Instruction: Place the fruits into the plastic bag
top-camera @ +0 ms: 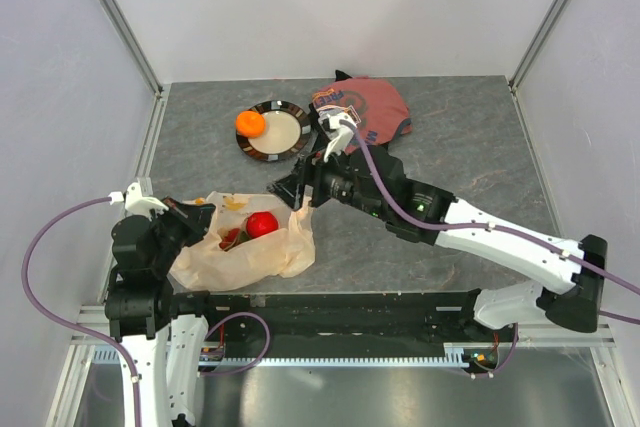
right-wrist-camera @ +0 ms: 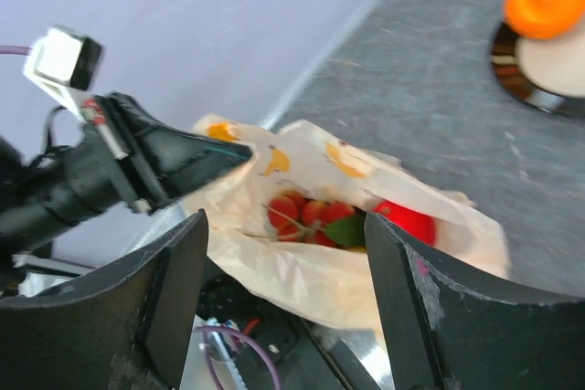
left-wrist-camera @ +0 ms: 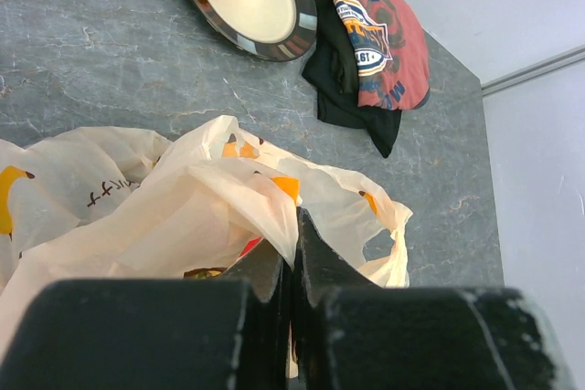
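Note:
The plastic bag [top-camera: 262, 257] lies crumpled at the near left with its mouth held up. My left gripper [left-wrist-camera: 294, 227] is shut on the plastic bag's [left-wrist-camera: 164, 198] rim. Inside the bag [right-wrist-camera: 302, 276] lie a red apple [top-camera: 262, 224] and small red berries [top-camera: 230, 238]. My right gripper [right-wrist-camera: 283, 226] hangs open just above the bag's mouth, by its back right rim, with nothing between its fingers. An orange [top-camera: 250, 123] sits on the dark plate [top-camera: 290, 137] farther back.
A folded red-and-black cloth [top-camera: 375, 107] lies at the back, right of the plate [left-wrist-camera: 251, 6], behind my right arm. White walls and metal posts enclose the table. My left gripper's black fingers [right-wrist-camera: 183, 160] show at the bag's left edge.

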`<state>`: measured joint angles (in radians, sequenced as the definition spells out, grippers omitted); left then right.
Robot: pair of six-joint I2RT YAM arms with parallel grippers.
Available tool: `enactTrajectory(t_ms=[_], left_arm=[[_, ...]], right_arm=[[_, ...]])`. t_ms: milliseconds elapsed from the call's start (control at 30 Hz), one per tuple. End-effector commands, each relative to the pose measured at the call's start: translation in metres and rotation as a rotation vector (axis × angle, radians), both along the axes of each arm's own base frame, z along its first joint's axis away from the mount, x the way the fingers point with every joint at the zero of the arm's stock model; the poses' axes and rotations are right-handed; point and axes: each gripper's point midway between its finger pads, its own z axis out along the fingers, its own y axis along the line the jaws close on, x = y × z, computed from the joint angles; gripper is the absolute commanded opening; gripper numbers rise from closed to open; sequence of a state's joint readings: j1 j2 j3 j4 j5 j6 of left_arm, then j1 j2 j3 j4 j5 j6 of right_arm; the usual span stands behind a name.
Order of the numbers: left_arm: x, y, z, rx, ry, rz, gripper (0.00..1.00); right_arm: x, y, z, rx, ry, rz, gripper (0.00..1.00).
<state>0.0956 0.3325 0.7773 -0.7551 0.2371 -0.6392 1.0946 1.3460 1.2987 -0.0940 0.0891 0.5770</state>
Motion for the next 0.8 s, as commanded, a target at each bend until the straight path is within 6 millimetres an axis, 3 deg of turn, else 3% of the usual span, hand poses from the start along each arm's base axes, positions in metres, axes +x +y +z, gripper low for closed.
enactTrajectory(t_ms=[0,233,467,633,767], left_arm=[[0.004,0.001,0.006,-0.001,-0.016,0.008,0.02],[0.003,0.000,0.007,-0.001,-0.020,0.001,0.02],[0.003,0.000,0.008,0.005,-0.019,-0.004,0.02],[0.003,0.000,0.007,0.005,-0.015,-0.001,0.02],[0.004,-0.001,0.004,-0.004,-0.003,-0.008,0.01]], right_arm=[[0.005,-0.031,-0.095,-0.313,0.130,-0.099,0.76],[0.001,-0.020,-0.138,-0.404,0.241,-0.071,0.73],[0.006,-0.017,-0.153,-0.454,0.274,-0.088,0.69],[0.014,-0.018,-0.161,-0.464,0.270,-0.090,0.55],[0.021,-0.011,-0.153,-0.365,0.233,-0.053,0.42]])
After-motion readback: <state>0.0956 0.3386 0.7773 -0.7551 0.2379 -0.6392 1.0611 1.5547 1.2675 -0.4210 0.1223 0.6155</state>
